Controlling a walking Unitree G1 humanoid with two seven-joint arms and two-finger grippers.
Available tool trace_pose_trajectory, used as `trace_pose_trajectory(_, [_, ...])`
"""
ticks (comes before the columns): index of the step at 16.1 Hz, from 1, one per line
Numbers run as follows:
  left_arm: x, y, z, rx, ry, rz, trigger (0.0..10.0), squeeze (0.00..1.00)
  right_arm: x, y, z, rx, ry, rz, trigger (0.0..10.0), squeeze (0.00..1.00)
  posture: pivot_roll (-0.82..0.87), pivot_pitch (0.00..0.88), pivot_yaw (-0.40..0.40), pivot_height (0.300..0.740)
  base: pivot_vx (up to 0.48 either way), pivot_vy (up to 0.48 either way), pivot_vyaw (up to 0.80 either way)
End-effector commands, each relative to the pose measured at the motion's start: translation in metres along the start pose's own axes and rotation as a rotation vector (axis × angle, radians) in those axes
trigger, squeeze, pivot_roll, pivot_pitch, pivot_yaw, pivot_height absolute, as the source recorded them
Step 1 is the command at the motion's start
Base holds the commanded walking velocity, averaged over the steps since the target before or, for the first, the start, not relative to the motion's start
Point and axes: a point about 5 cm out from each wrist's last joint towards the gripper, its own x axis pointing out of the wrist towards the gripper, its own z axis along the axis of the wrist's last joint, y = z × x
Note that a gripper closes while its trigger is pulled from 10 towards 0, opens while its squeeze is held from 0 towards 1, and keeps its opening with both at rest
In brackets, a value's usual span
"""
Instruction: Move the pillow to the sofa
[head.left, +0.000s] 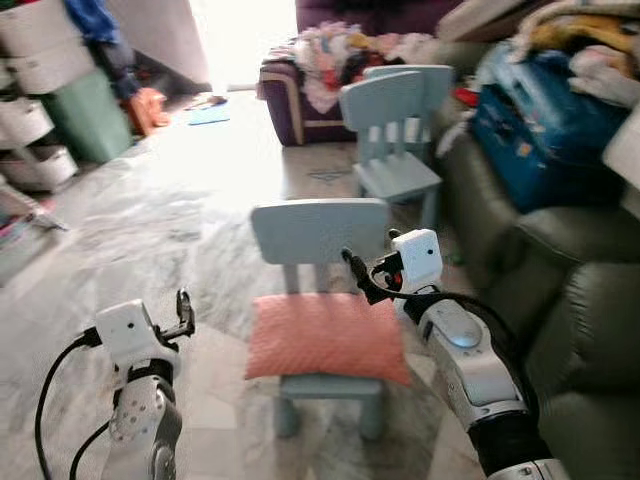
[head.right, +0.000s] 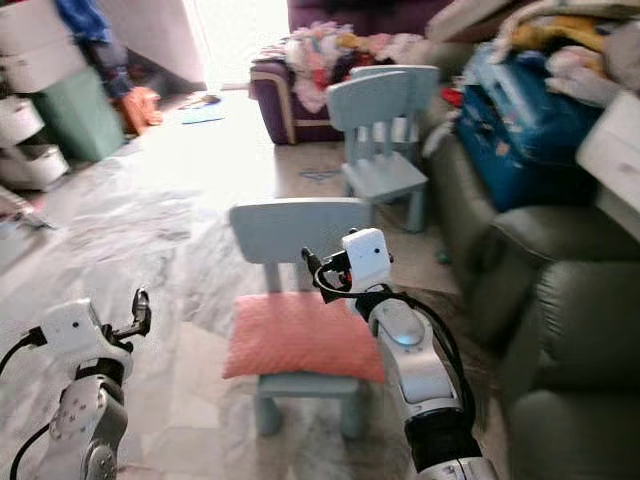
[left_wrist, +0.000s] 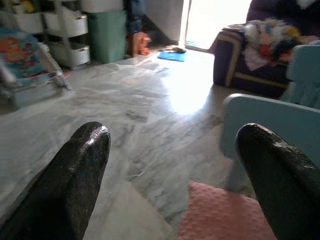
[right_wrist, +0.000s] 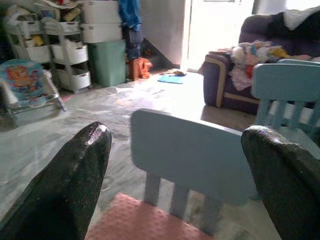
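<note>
Marble-patterned grey floor, cluttered living room. Salmon-pink textured square pillow lies flat on the seat of the near pale-blue child's chair. My right gripper hovers just above the pillow's far right edge, fingers spread wide, holding nothing. My left gripper hangs left of the chair, also wide open and empty. Step in hand, I judge: approach before the grasp. Next: lower and close on the pillow, then turn right to the dark green leather sofa. Sofa's seat partly cut off; far cushions buried under bags.
</note>
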Motion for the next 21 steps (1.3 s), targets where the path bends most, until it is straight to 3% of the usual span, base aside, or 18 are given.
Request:
trace_pose_trajectory(1, [0.0006,0.0070,0.0036,0.028,-0.014,0.011,10.0,0.00,0.0034,0.0044,0.0028,-0.004,-0.007,0.014,10.0,0.00,-0.20,0.000,0.078,0.740,0.311,0.364,0.00])
trace_pose_trajectory(9, [0.0006,0.0044,0.0021,0.040,-0.007,0.004,10.0,0.00,0.0032,0.0032,0.0036,-0.013,-0.011,0.010,10.0,0.00,-0.20,0.000,0.074,0.740,0.325,0.352,0.00])
trace_pose_trajectory(18, [0.0021,0.0025,-0.0025,0.038,0.021,0.026,10.0,0.00,0.0041,-0.0009,0.0019,0.010,0.007,-0.032,10.0,0.00,-0.21,0.000,0.075,0.740,0.000,0.000,0.00])
trace_pose_trajectory(21, [0.0023,0.0026,-0.0025,0.037,0.023,0.025,10.0,0.00,0.0049,-0.0012,0.0021,0.015,0.008,-0.034,10.0,0.00,-0.20,0.000,0.075,0.740,0.000,0.000,-0.80])
